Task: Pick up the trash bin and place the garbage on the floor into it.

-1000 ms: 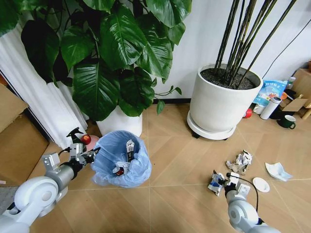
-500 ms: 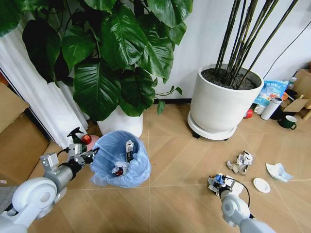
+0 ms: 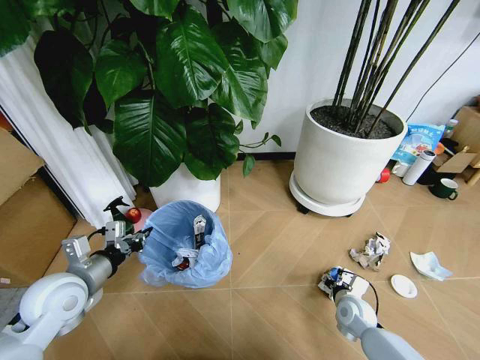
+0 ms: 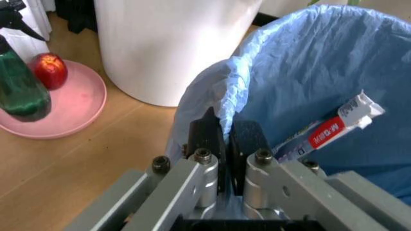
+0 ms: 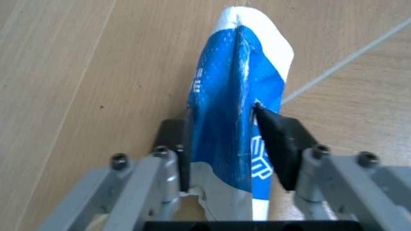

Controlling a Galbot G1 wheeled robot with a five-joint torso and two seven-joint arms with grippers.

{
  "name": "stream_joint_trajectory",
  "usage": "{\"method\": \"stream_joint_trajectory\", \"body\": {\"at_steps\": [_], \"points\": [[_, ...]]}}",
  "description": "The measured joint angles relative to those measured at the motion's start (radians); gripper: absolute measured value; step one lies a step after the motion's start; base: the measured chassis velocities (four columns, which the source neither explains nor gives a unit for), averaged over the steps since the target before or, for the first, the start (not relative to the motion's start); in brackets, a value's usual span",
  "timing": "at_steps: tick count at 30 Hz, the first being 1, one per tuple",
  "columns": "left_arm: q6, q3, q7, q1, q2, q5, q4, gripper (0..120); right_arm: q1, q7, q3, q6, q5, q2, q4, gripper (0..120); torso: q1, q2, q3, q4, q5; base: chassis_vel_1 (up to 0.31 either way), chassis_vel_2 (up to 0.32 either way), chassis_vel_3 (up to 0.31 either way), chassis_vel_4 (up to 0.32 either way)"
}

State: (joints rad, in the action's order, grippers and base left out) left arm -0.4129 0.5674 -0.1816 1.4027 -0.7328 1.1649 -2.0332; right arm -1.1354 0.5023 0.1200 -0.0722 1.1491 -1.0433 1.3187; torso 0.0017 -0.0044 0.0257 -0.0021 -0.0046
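L gripper [image 4: 224,139] at 9 o'clock of the trash bin [image 3: 185,244], fingers pinched on its blue bag rim. R gripper [image 5: 232,139] closing on the blue-white packet [image 5: 234,125] on the floor [image 3: 277,247], w/ paper wad [image 3: 373,250] lying at 2 o'clock.

Light blue crinkly bag [image 3: 187,238] lines the trash bin. The crushed packet [image 5: 236,115] is deep blue with white edges and lettering. The floor [image 3: 270,247] shows light brown herringbone planks with pale seams. Lower right, a crumpled paper wad [image 3: 372,250] is white.
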Motion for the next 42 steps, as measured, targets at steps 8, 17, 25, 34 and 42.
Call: {"method": "stream_joint_trajectory", "body": {"at_steps": [8, 17, 25, 34, 42], "points": [[0.0, 0.0, 0.001, -0.003, 0.0, 0.0, 0.002, 0, -0.017, -0.001, 0.011, 0.011, -0.042, -0.004, 0.005, 1, 0.0, 0.0, 0.0, 0.0, 0.0001, 0.0, 0.0, 0.0, 0.0], [0.0, -0.008, 0.002, -0.003, -0.002, -0.002, 0.007, 0, -0.052, -0.229, 0.035, 0.185, -0.273, 0.059, 0.19, 0, 0.0, 0.0, 0.0, -0.0002, 0.0001, 0.0, 0.0, 0.0, 0.0], [0.001, -0.012, 0.002, -0.003, 0.005, -0.003, 0.006, 0, 0.052, -0.712, -0.035, 0.422, -0.322, 0.101, 0.222, 0, 0.0, 0.0, 0.0, 0.0, 0.0001, 0.0, 0.0, 0.0, 0.0], [0.001, -0.049, -0.001, -0.001, 0.009, -0.019, 0.005, 0, 0.418, -1.27, -0.304, 0.475, -0.11, 0.081, 0.209, 0, 0.0, 0.0, 0.0, 0.0003, -0.0003, 0.0, 0.0, 0.0, 0.0], [0.001, -0.075, -0.001, -0.016, 0.013, -0.025, 0.005, 0, 0.616, -1.428, -0.513, 0.431, -0.003, 0.005, 0.122, 0, 0.0, 0.0, 0.0, 0.0002, -0.0002, 0.0, 0.0, 0.0, 0.0]]}}
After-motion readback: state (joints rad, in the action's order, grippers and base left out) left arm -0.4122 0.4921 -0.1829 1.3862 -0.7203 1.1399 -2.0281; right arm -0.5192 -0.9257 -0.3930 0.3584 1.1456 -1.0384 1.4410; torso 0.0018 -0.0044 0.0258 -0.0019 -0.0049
